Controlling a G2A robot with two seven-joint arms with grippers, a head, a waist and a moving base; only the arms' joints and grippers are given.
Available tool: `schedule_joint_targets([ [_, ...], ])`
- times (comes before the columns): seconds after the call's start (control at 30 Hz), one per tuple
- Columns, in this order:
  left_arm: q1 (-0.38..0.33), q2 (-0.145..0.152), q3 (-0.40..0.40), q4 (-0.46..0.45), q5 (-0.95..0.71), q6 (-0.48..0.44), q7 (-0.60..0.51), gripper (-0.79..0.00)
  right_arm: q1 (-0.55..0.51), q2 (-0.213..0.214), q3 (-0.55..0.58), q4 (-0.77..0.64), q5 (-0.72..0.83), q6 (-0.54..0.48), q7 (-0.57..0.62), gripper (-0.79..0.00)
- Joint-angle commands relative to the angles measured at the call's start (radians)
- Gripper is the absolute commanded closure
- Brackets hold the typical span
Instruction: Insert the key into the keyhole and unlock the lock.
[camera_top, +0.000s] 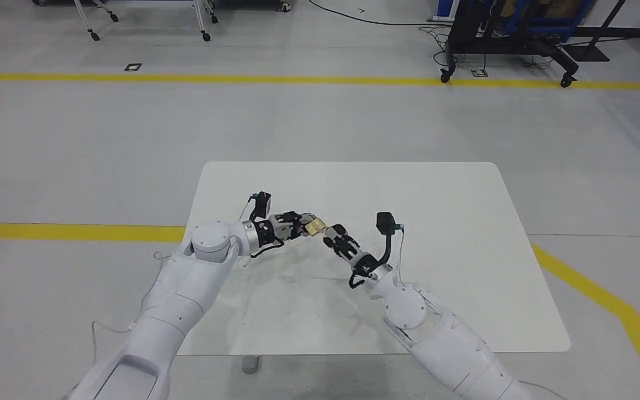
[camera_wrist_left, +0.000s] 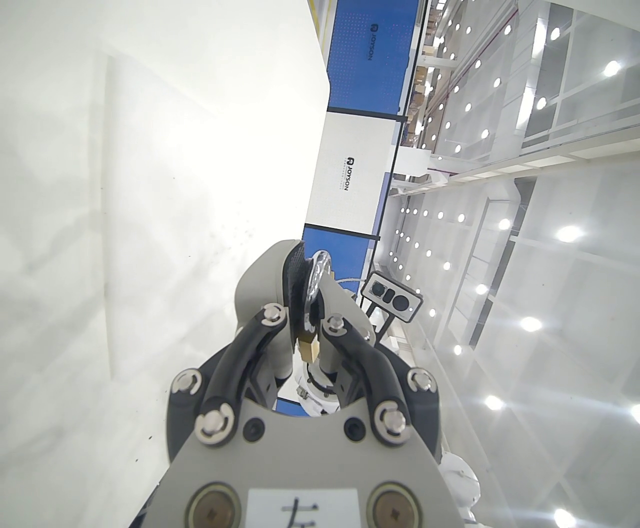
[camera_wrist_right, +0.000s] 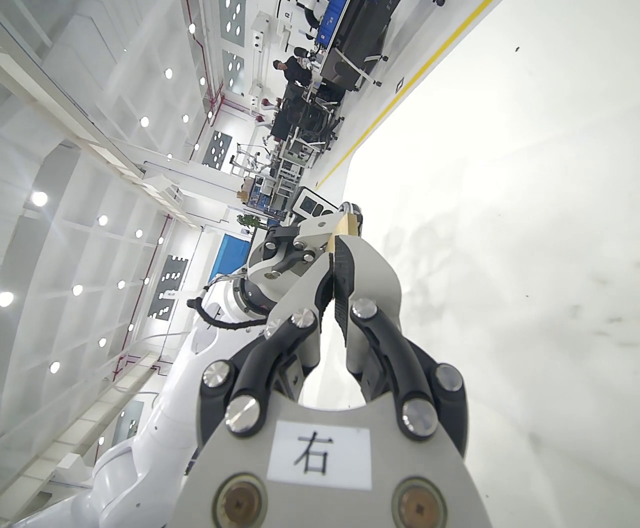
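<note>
Above the middle of the table (camera_top: 450, 200), the left gripper (camera_wrist_left: 306, 295) is clenched on the small brass lock (camera_top: 313, 227), which looks rigid, weighty and slick, while the right gripper (camera_wrist_right: 334, 260), just right of it, pinches what seems to be the thin, stiff key (camera_wrist_right: 330, 256) by its head.

Most of the lock (camera_wrist_left: 309, 348) sticks out of the left gripper (camera_wrist_left: 310, 282), but you can't make out its keyhole from any angle.
</note>
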Motion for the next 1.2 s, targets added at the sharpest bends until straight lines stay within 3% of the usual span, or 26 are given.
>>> schedule_joint_targets([
  [0.0, 0.0, 0.0, -0.001, 0.0, 0.0, 0.001, 0.0, 0.0, -0.006, 0.002, 0.003, -0.002, -0.031, -0.001, 0.02, 0.0],
  [0.43, -0.002, -0.001, -0.012, 0.008, -0.002, 0.001, -0.001, 0.0, -0.056, 0.002, 0.097, -0.028, 0.126, -0.086, 0.07, 0.0],
  [0.63, -0.001, -0.003, -0.015, 0.01, -0.009, 0.004, -0.006, 0.0, -0.054, -0.007, 0.094, -0.005, 0.241, -0.041, 0.161, 0.0],
  [1.17, 0.0, -0.006, -0.014, 0.006, 0.003, 0.003, -0.007, 0.0, -0.017, -0.037, 0.078, 0.046, 0.268, -0.008, 0.135, 0.0],
])
